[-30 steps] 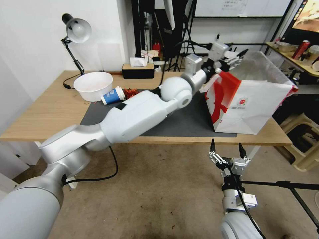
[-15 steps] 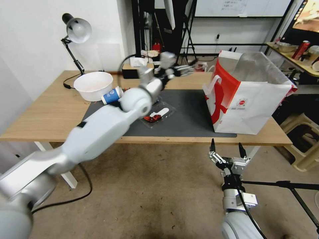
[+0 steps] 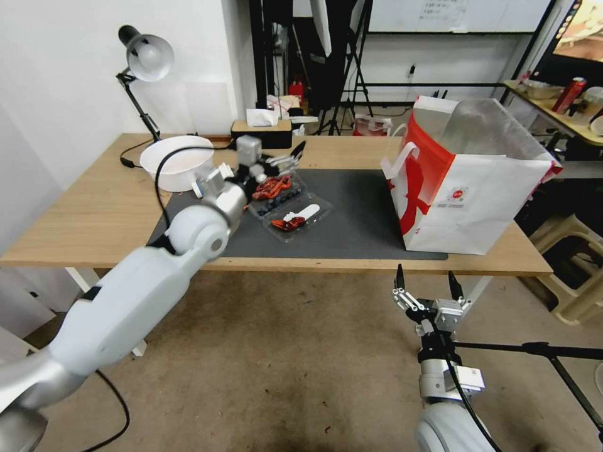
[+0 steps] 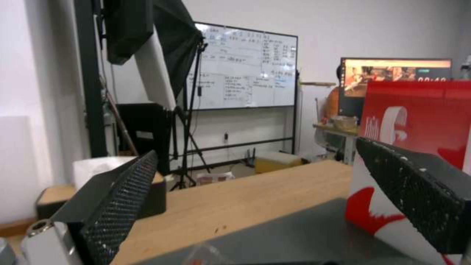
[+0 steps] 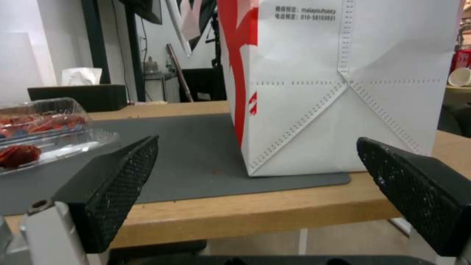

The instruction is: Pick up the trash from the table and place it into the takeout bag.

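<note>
Hovering wide open over the clear food box (image 3: 286, 201) mid-tabletop (image 3: 94, 213), the left tool (image 3: 284, 164) holds nothing; bowl (image 3: 176, 162) and cup (image 3: 202, 186) remain outside the bag (image 3: 477, 201); right tool (image 3: 424, 285) waits open below the front edge.

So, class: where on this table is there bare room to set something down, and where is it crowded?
Free: the dark mat between the clear tray and the takeout bag; bare wood along the table's left end. Crowded: the white bowl, tray and open left pincer.

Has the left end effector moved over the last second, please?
Yes. The left end effector has swung from the takeout bag back toward the white bowl, open and empty.
</note>
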You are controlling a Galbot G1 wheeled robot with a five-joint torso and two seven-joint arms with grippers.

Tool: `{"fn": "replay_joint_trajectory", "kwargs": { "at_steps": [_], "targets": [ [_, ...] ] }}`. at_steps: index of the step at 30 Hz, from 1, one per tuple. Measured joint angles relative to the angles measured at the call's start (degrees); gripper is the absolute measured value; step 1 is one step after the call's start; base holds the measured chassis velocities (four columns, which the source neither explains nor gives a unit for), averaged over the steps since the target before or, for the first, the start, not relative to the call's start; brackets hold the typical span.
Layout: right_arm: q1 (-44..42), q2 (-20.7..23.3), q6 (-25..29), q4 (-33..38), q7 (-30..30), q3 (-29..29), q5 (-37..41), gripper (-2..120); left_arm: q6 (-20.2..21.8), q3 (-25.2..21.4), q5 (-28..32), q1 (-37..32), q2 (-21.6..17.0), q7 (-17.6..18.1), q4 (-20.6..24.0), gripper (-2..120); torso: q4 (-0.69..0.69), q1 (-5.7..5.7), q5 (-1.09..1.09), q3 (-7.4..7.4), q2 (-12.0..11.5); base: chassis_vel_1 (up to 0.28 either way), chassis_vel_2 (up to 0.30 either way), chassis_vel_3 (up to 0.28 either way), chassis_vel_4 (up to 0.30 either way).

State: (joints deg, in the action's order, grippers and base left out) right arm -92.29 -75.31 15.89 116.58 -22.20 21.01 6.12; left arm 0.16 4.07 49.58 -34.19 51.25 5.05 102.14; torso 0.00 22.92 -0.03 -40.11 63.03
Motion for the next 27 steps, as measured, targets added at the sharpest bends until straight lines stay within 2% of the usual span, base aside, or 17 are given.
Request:
{"fn": "replay_joint_trajectory", "kwargs": {
  "at_steps": [4, 10, 16, 19, 27],
  "targets": [
    [-0.08, -0.21, 0.09, -0.25, 0.00, -0.11, 0.00, 100, 0.93, -6.70, -3.45, -8.82, -1.67, 0.51, 5.07, 100, -0.01, 0.00, 0.02, 0.01, 0.00, 0.000, 0.000, 0.000, 0.000],
    [0.14, -0.13, 0.10, -0.32, 0.00, -0.29, 0.00, 100, 0.97, -12.14, -7.58, -16.60, -1.75, 2.57, 7.84, 100, 0.00, -0.01, 0.04, 0.01, 0.01, 0.000, 0.000, 0.000, 0.000],
    [0.28, -0.12, 0.10, -0.58, 0.00, -0.32, 0.01, 100, 0.73, -16.86, -10.52, -23.51, -1.12, 3.56, 9.52, 100, 0.00, 0.00, 0.04, 0.01, 0.01, 0.000, 0.000, 0.000, 0.000],
    [0.27, -0.04, 0.16, -0.79, 0.04, -0.49, 0.01, 100, -0.54, -20.43, -13.05, -29.68, -0.10, 3.49, 10.04, 100, 0.01, -0.01, 0.02, 0.01, 0.00, 0.000, 0.000, 0.000, 0.000],
    [0.01, -0.27, 0.41, -0.91, 0.05, -0.60, -0.19, 100, -3.00, -24.42, -15.30, -37.02, 1.90, 3.38, 10.26, 100, 0.00, -0.01, 0.03, 0.01, 0.00, 0.000, 0.000, 0.000, 0.000]
  ]
}}
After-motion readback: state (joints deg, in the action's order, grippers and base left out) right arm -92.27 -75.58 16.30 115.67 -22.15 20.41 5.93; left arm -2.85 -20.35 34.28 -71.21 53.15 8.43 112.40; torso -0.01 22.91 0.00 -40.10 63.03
